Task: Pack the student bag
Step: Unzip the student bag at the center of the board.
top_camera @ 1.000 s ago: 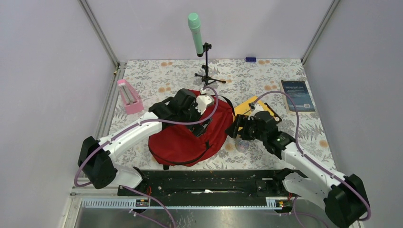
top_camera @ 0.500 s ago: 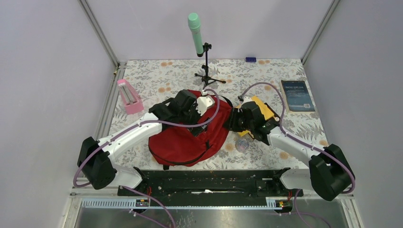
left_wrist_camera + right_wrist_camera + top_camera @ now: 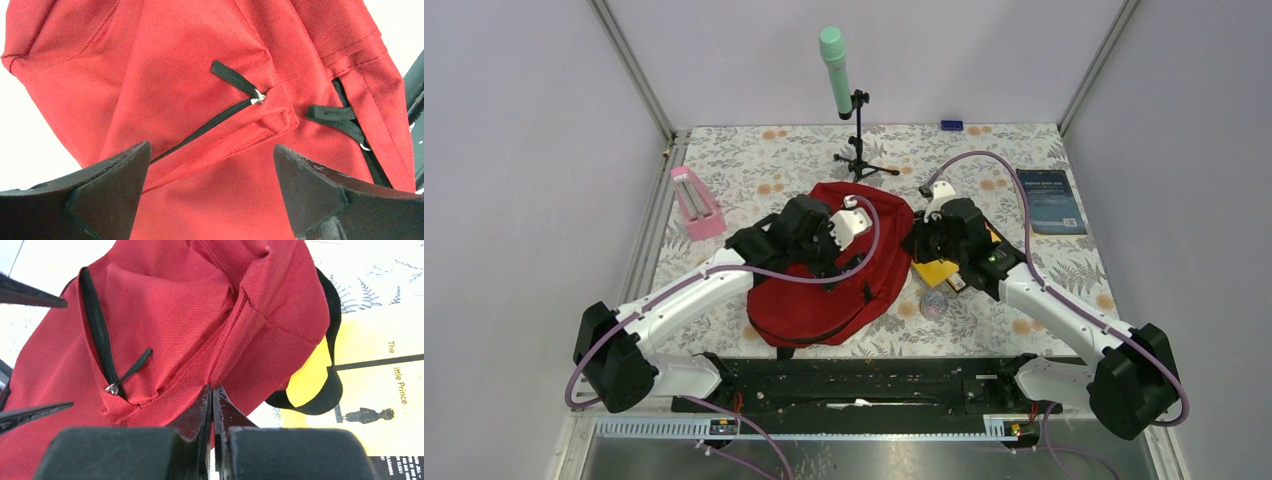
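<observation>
The student bag point(image 3: 824, 290) lay in the middle of the desk. Only the right wrist view showed the right gripper point(image 3: 213, 390) closed, pinching the red fabric beside a yellow book point(image 3: 370, 370). The left wrist view showed the left gripper point(image 3: 211, 147) spread wide over a zipper point(image 3: 210, 122). Flowered desk point(image 3: 754, 170) showed toward the far edge.

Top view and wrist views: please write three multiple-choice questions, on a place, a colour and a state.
1. Where lies the yellow book? A. right of the student bag B. left of it C. on top of it
2. The microphone's colour? A. red B. yellow C. green
3. The left gripper is: A. shut on a zipper B. open over the bag C. holding a pen
1 A: it shows at the bag's right edge. 2 C: mint green head. 3 B: fingers wide apart above red fabric.
</observation>
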Robot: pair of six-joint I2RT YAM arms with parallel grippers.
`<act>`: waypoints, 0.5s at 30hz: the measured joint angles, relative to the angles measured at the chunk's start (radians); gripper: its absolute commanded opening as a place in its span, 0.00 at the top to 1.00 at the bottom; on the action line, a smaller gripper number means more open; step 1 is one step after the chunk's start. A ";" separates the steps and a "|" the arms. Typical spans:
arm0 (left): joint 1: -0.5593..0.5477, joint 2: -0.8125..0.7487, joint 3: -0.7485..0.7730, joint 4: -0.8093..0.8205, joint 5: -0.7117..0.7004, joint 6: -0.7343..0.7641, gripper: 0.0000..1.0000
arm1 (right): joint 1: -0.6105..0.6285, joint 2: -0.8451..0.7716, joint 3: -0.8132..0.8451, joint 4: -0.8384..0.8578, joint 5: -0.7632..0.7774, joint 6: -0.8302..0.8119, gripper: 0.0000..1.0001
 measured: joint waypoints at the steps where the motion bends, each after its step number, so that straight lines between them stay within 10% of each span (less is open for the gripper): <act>1: 0.000 0.000 -0.005 0.008 0.004 0.003 0.02 | 0.000 -0.004 0.001 -0.005 -0.015 -0.016 1.00; 15: 0.000 0.082 -0.014 0.043 0.095 0.047 0.20 | 0.000 -0.074 0.005 -0.030 -0.175 -0.109 1.00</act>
